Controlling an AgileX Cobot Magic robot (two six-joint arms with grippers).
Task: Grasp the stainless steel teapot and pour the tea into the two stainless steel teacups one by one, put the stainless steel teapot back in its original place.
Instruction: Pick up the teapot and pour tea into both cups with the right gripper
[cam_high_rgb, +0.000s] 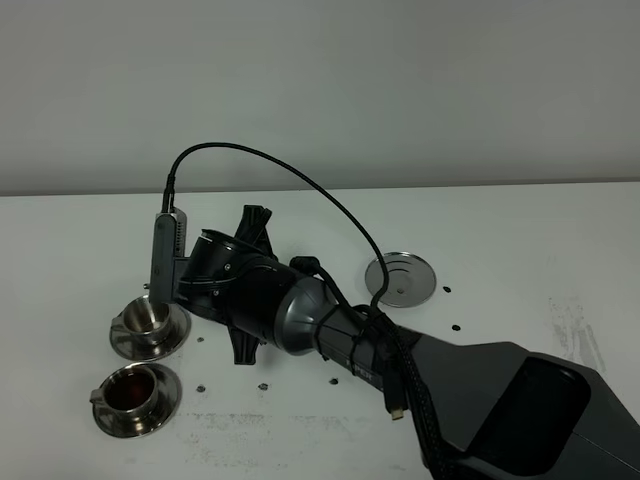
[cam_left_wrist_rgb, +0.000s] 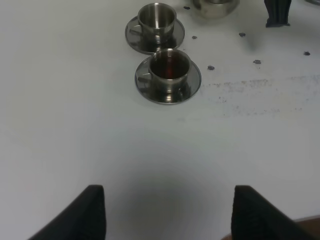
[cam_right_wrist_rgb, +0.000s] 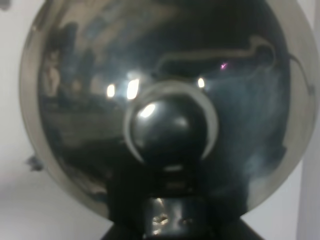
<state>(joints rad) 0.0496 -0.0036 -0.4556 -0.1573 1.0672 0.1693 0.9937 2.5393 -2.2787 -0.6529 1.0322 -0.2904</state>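
Stainless steel teapot (cam_right_wrist_rgb: 90, 100) fills the right wrist view, a mirror-bright dome with its dark round lid knob (cam_right_wrist_rgb: 170, 131) at centre. Its edges are cut off by the frame and its spout cannot be made out. The right gripper (cam_high_rgb: 222, 282) is clenched. The pot's handle sits at the lower edge of that view where the jaws meet, so it grips the teapot, though the fingertips are lost in shadow. In the high view the pot is hidden under the black right arm (cam_high_rgb: 310, 320), which reaches from lower right toward centre-left.

At the bottom of the left wrist view the left gripper (cam_left_wrist_rgb: 167, 215) stands released, its two black fingers (cam_left_wrist_rgb: 92, 212) wide apart over matte white table (cam_left_wrist_rgb: 75, 125). Beyond them the nearer teacup (cam_left_wrist_rgb: 170, 70) holds dark reddish tea (cam_left_wrist_rgb: 171, 66) on a round saucer (cam_left_wrist_rgb: 145, 82). Just behind it, the farther teacup (cam_left_wrist_rgb: 156, 17) shows only steel inside. At the top edge a sliver of shiny steel (cam_left_wrist_rgb: 215, 6) is cropped, too little to identify.

Farthest back, right of centre in the high view, the ringed steel disc (cam_high_rgb: 403, 277) lies flat on the table, well apart from the cups
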